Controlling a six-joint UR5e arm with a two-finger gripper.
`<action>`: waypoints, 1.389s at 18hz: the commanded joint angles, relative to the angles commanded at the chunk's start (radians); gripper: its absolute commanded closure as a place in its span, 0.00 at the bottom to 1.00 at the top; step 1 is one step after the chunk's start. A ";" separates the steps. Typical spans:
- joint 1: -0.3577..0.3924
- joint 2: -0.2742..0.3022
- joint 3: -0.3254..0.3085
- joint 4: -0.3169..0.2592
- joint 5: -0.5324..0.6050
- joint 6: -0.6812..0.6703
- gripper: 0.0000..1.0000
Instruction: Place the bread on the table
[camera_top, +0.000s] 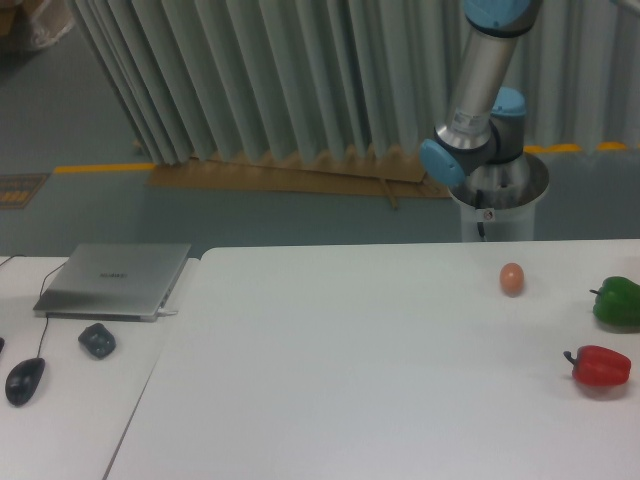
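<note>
Bread is nowhere to be seen in this view, so neither its heading nor its long axis can be read; it may be up in the gripper, which is itself out of frame above the top edge, so whether the fingers are clamped on something or spread apart cannot be told. Only the lower arm (478, 100) shows, at about one o'clock from the middle of the table (350, 360), rising from its pedestal behind the far edge. Judging from the task, a good placement would bring the loaf down over the broad bare stretch of tabletop toward nine o'clock of the orange-brown ball (512, 279), well apart from the green pepper (618, 301) and red pepper (600, 367) at three o'clock, lowering until the underside rests before letting go, so it does not drop or roll. The laptop (115, 279), mouse (24, 380) and small dark object (97, 340) sit on the neighbouring desk at nine o'clock, away from the drop area.
</note>
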 joint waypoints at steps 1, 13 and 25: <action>0.000 -0.011 0.000 0.000 0.002 0.000 0.00; 0.012 -0.057 -0.011 0.000 0.045 0.003 0.00; 0.014 -0.051 -0.018 -0.002 0.046 0.014 0.42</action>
